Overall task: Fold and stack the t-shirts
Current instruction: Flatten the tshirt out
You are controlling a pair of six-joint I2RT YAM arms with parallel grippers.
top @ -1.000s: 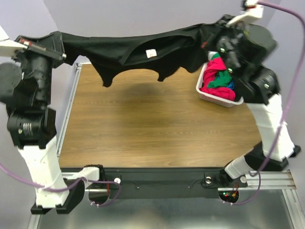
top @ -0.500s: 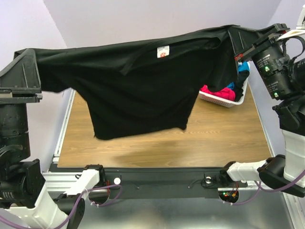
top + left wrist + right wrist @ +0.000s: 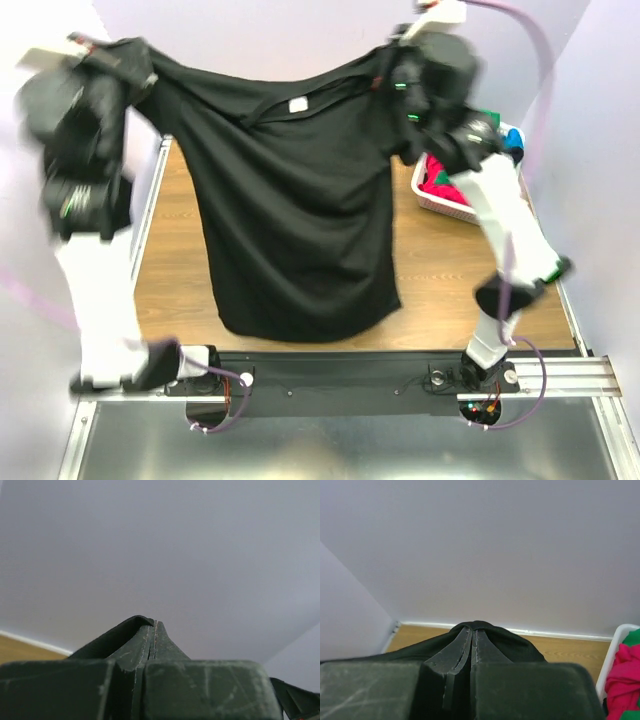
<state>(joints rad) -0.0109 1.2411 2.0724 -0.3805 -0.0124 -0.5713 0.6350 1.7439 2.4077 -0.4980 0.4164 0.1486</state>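
Nothing is folded or stacked yet. The black t-shirt (image 3: 300, 230) hangs spread out just left of the basket (image 3: 428, 198), which holds the pink-red, green and blue shirts (image 3: 445, 188). The left fingers (image 3: 150, 640) and right fingers (image 3: 470, 645) each pinch a shoulder tightly. The fabric drapes flat, with the neck label showing.

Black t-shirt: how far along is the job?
Done: no folded shirt or stack on the table. In hand: black t-shirt hangs spread between left gripper and right gripper, both shut on its shoulders. Left: lay and fold it, then the shirts in the basket.
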